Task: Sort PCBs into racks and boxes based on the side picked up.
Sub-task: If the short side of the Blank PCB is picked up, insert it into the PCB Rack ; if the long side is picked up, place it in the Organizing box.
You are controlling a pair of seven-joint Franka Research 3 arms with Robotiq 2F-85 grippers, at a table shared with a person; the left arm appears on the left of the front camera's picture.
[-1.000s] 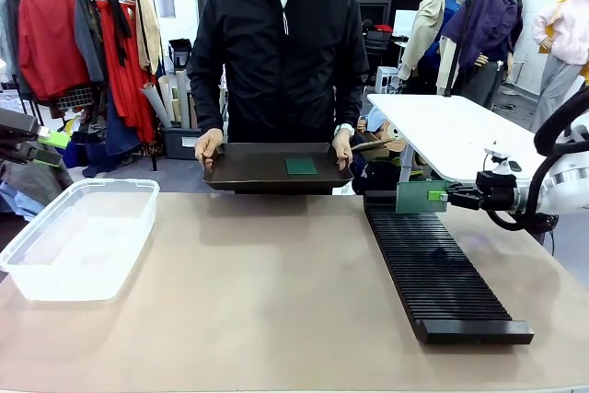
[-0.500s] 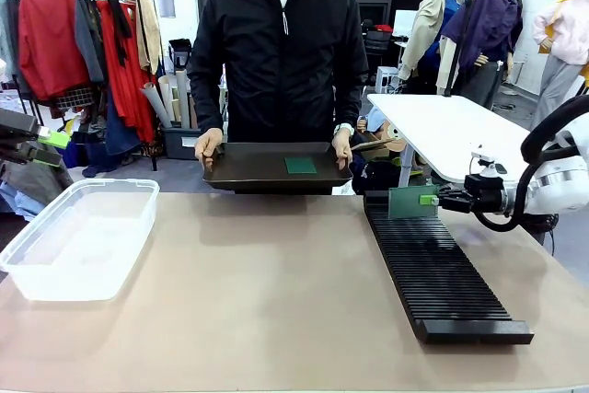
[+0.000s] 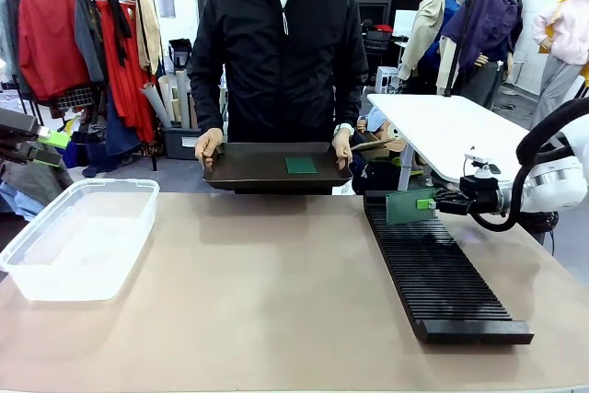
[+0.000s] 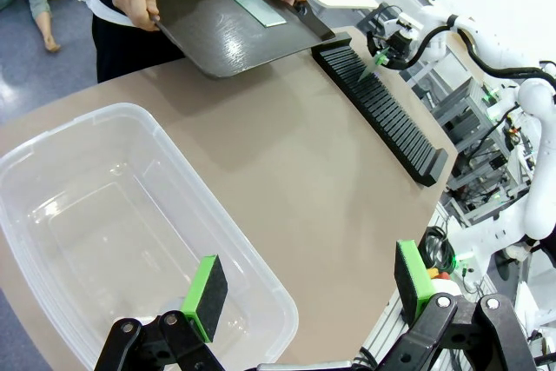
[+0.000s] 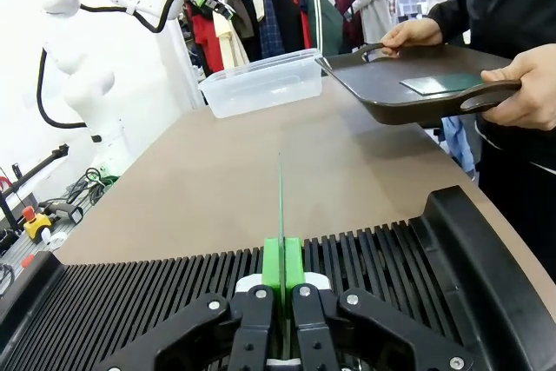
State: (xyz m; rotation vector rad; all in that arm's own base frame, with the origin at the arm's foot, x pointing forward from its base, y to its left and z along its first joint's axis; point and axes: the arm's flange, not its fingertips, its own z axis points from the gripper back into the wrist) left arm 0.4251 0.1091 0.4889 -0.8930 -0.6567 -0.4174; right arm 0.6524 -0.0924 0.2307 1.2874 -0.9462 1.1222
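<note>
Green circuit board (image 3: 403, 206), clamped upright in my right gripper (image 3: 429, 202), at the far end of the rack (image 3: 437, 269); my left gripper (image 4: 308, 288) hangs, fingers apart, near the clear tub (image 4: 104, 223).

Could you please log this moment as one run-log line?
right gripper: shut on held PCB, upright at far end of rack | left gripper: open near box | person: holds tray with second PCB

Tan table (image 3: 276, 292), clear plastic box (image 3: 64, 278) at left, long black slotted rack (image 3: 433, 269) at right
</note>
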